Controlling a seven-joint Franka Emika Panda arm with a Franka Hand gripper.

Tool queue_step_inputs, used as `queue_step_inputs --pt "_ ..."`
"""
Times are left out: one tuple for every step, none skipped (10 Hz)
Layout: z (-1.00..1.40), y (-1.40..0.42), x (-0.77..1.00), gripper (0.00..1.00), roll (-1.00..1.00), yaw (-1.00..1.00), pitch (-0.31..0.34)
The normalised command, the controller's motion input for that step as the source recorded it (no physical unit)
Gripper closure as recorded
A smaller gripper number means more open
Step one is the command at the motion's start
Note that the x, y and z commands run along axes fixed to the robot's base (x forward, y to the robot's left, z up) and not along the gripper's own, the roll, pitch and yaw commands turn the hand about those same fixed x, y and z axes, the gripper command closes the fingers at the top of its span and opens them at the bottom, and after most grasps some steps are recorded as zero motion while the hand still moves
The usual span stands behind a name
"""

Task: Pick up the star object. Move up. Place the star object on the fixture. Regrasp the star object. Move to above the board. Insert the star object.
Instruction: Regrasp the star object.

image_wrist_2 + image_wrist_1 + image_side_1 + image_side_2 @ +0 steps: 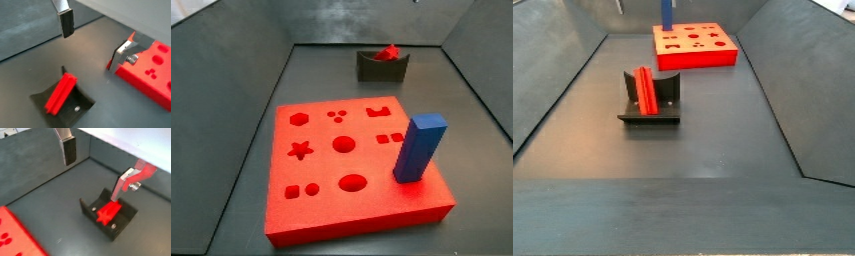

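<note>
Your gripper (90,42) hangs above the desk (714,140) with its jaws apart, holding nothing; the star object (644,92) rests in the fixture (651,100).

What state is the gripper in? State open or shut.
Open. In both wrist views the gripper hangs above the fixture, fingers far apart, nothing between them; the star object rests there.

You see a dark gray floor (714,130). The black fixture (649,108) and the red board (695,46) sit on it, well apart. The gripper (100,163) hangs above the floor.
</note>
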Motion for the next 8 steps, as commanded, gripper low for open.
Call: queue_step_inputs --pt "0.01 -0.02 -0.01 0.00 1.00 0.00 0.008" --pt "0.01 -0.02 -0.02 0.00 1.00 0.01 0.009" --pt "0.01 -0.02 -0.01 0.00 1.00 0.01 0.014" --pt "0.01 -0.02 0.00 0.00 1.00 0.01 0.018" --pt "0.00 -0.02 0.01 0.00 1.00 0.01 0.023" --pt "0.00 -0.02 0.02 0.00 1.00 0.02 0.035" --pt "0.00 -0.02 0.04 0.00 1.00 0.02 0.044" --pt "-0.01 -0.03 0.05 0.00 1.00 0.03 0.064"
